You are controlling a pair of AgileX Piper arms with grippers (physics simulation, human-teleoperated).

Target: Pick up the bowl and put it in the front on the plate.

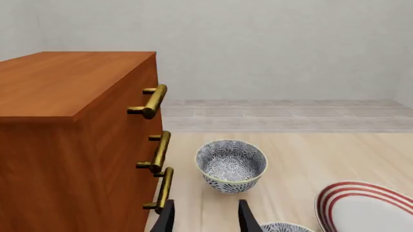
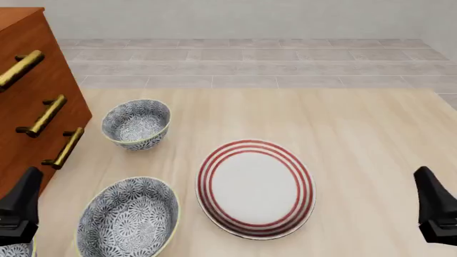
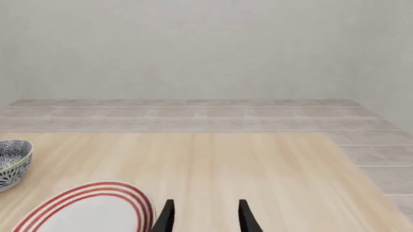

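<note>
The bowl (image 2: 136,124) stands upright and empty on the wooden table, near the cabinet and behind the plate's left side. It also shows in the left wrist view, where the bowl (image 1: 231,165) lies just ahead of my left gripper (image 1: 205,220), which is open and holds nothing. The plate (image 2: 256,187), white with red rings, lies flat at the table's middle front, and its rim shows too as plate (image 1: 368,205) and plate (image 3: 90,208). My left gripper (image 2: 21,206) sits low at the front left. My right gripper (image 3: 205,220) is open and empty, at the front right (image 2: 432,209).
A wider, shallower bowl (image 2: 128,217) of the same pattern sits front left, between my left gripper and the plate. A brown wooden cabinet (image 2: 29,107) with brass handles (image 1: 154,100) stands along the left edge. Behind the table is a tiled floor and a grey wall.
</note>
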